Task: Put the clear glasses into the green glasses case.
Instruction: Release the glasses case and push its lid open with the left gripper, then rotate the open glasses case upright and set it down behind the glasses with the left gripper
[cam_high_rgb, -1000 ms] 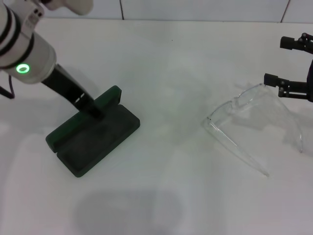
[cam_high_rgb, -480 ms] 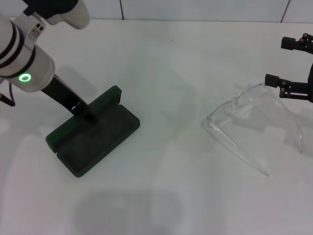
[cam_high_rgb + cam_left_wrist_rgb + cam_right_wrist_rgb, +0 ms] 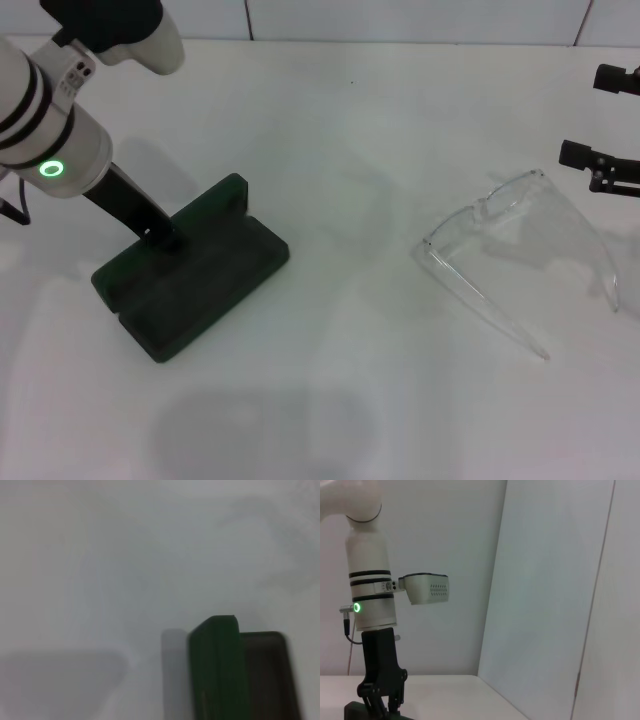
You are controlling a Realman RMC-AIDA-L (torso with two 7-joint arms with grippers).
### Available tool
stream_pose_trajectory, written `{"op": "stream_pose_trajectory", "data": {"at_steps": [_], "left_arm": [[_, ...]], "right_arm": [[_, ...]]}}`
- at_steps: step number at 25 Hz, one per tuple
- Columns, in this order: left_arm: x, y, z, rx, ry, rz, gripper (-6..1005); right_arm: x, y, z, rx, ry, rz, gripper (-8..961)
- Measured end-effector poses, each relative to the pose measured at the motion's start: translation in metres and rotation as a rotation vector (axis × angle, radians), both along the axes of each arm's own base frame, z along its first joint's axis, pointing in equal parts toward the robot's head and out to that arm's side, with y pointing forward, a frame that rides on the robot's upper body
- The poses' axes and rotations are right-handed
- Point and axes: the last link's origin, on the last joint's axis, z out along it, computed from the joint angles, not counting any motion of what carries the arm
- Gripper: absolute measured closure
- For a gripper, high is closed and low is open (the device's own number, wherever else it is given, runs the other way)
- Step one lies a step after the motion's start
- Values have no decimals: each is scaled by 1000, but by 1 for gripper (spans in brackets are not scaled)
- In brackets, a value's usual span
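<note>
Head view: green glasses case [image 3: 190, 282] lying open on the tabletop [image 3: 340, 120] left, left end effector [image 3: 163, 237] at its rear edge, grip unclear, clear glasses [image 3: 520, 255] right, right end effector [image 3: 605, 125] spread wide beside them; left wrist: raised lid edge; right wrist: left end effector above case.

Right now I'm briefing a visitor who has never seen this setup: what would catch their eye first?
The dark green glasses case lies open on the white table toward the robot's left, with the left claw down at its lid edge under a white arm lit by a green ring. On the right, the clear glasses lie on the table, arms unfolded. The right claw hangs open just beyond them.
</note>
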Motion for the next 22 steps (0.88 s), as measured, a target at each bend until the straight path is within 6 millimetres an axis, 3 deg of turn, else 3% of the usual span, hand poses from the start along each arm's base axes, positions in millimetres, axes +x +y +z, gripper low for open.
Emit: {"op": "stream_pose_trajectory", "data": {"at_steps": [8,14,18,22], "left_arm": [[15,-4,3,-11,17,-110,803],[36,-13,-4,-55,55,-289,807],[56,-19,-20,-79,73,-479,805],[67,-22,-34,-109,84,-561,804]], "right_arm": [[5,-3,3,10,11,-14,94],[17,-9,17,64,31,-54,94],[28,-18,26,92,45,-81,93],[35,-29,33,103,76,-85,93]]}}
